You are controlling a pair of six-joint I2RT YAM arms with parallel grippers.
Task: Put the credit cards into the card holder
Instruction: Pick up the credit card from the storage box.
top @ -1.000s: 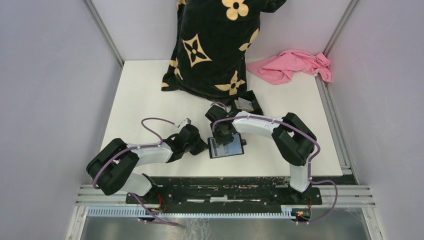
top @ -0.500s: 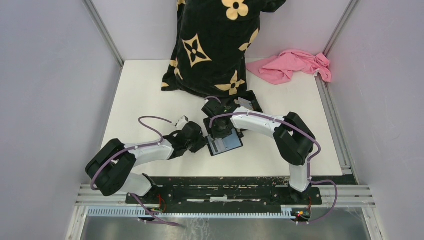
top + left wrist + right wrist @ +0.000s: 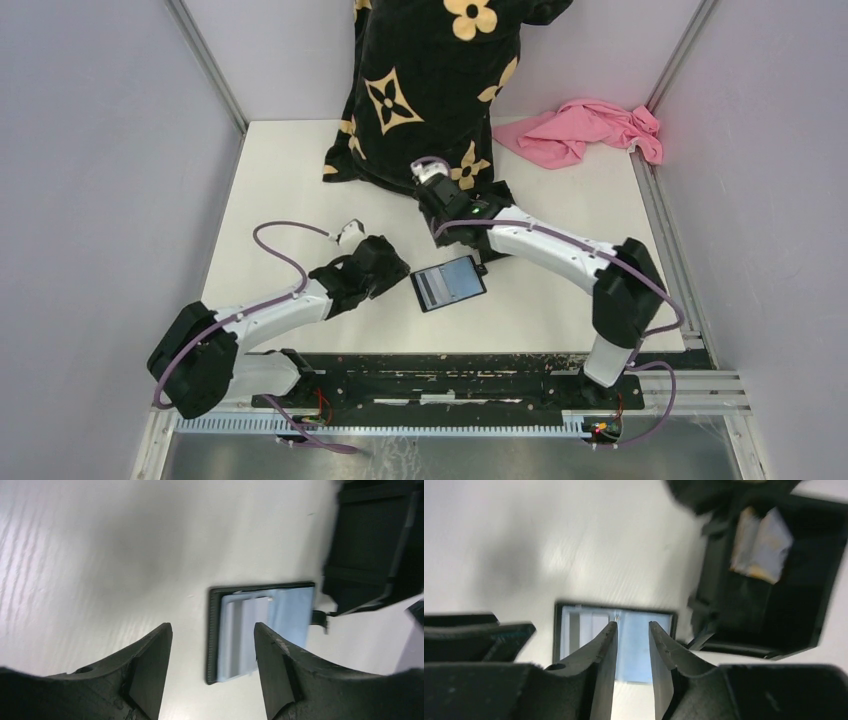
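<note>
The card holder (image 3: 430,291) lies open on the white table, its greyish pockets up. A blue credit card (image 3: 463,279) rests on its right half, also seen in the left wrist view (image 3: 292,611) and the right wrist view (image 3: 639,645). My left gripper (image 3: 396,274) is open just left of the card holder (image 3: 214,630), touching nothing. My right gripper (image 3: 447,205) hangs above and behind the holder, its jaws a narrow gap apart with nothing between them (image 3: 632,626). A whitish credit card (image 3: 761,545) lies in the black tray (image 3: 824,595).
The black shallow tray (image 3: 503,195) sits just behind the holder, partly under my right arm. A black cloth with cream flowers (image 3: 430,90) hangs at the back middle. A pink cloth (image 3: 590,130) lies at the back right. Grey walls close off both sides.
My left gripper has opened and drawn back left of the holder. My right gripper has left the holder and moved back toward the tray. The holder has turned a little.
</note>
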